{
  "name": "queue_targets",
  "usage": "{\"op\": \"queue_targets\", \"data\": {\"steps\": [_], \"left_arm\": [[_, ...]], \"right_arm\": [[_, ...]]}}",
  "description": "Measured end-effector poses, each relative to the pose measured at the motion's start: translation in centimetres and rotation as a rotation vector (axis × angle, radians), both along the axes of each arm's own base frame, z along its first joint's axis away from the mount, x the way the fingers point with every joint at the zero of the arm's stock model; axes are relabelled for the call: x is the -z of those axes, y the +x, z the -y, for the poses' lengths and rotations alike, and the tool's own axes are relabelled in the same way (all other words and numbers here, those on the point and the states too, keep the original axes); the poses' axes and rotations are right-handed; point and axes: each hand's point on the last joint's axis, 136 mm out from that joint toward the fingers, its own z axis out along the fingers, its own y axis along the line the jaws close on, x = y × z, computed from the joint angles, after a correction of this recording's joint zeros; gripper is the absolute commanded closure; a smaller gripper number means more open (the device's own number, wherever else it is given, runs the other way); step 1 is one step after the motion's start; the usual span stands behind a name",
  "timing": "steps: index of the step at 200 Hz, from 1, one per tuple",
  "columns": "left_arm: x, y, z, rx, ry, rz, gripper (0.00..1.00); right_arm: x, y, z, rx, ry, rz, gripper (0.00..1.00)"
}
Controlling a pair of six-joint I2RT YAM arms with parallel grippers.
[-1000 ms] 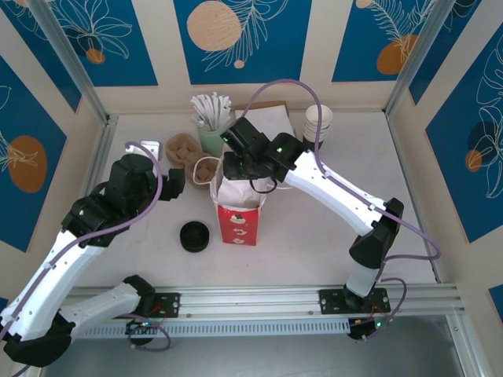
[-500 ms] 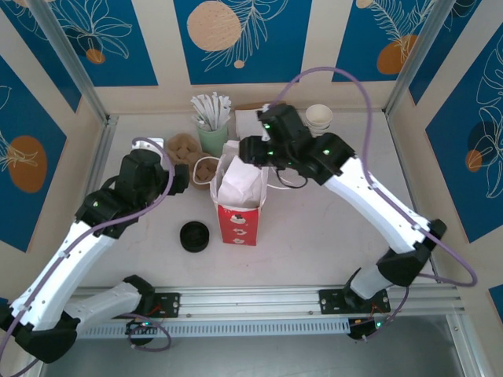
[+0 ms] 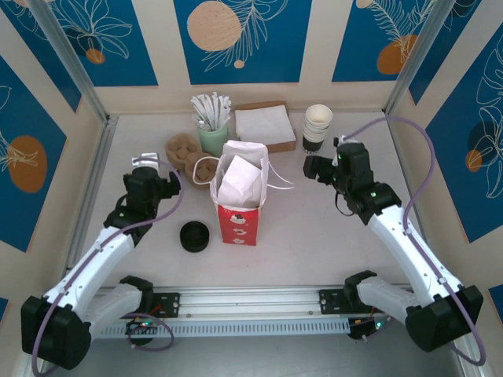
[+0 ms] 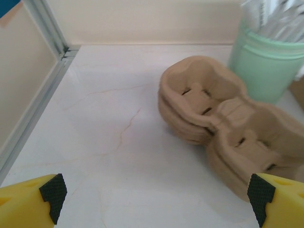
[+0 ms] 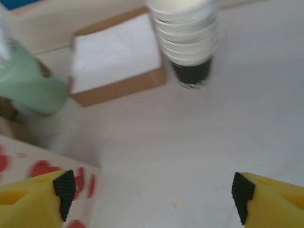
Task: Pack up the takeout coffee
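Observation:
The takeout coffee is hidden from view. The red-and-white paper bag (image 3: 238, 196) stands open at the table's middle with white paper showing in its mouth; its side also edges into the right wrist view (image 5: 28, 164). My right gripper (image 3: 314, 166) hovers to the bag's right, in front of the cup stack, open with bare table between its fingers (image 5: 152, 190). My left gripper (image 3: 157, 174) sits to the bag's left beside the cardboard carriers, open and holding nothing (image 4: 156, 197).
Brown cardboard cup carriers (image 3: 192, 157) (image 4: 223, 123) lie left of the bag. Behind them stands a mint cup of white sticks (image 3: 212, 129) (image 4: 268, 61). A napkin box (image 3: 266, 126) (image 5: 116, 57) and a stack of white-rimmed cups (image 3: 317, 124) (image 5: 187, 33) are at the back. Black lids (image 3: 195, 236) lie front left.
My right arm has pulled away from above the bag to the right and its gripper has opened wide. The left arm has drawn back and lowered, with its jaws a little wider.

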Motion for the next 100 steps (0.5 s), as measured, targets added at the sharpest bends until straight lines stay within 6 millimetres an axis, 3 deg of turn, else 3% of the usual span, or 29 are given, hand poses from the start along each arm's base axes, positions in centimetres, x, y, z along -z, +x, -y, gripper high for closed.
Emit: {"op": "queue_targets", "data": {"steps": [48, 79, 100], "left_arm": [[3.3, 0.9, -1.9, -0.084, 0.04, 0.082, 0.01], [6.9, 1.2, -3.7, -0.147, 0.075, 0.044, 0.01], [8.0, 1.8, -4.6, -0.162, 0.094, 0.03, 0.01]], "right_arm": [[8.3, 1.2, 5.5, 0.117, -0.1, -0.016, 0.0], [12.0, 2.3, 6.3, 0.106, -0.146, -0.014, 0.0], [13.9, 2.8, 6.2, 0.079, -0.168, 0.015, 0.01]]}}
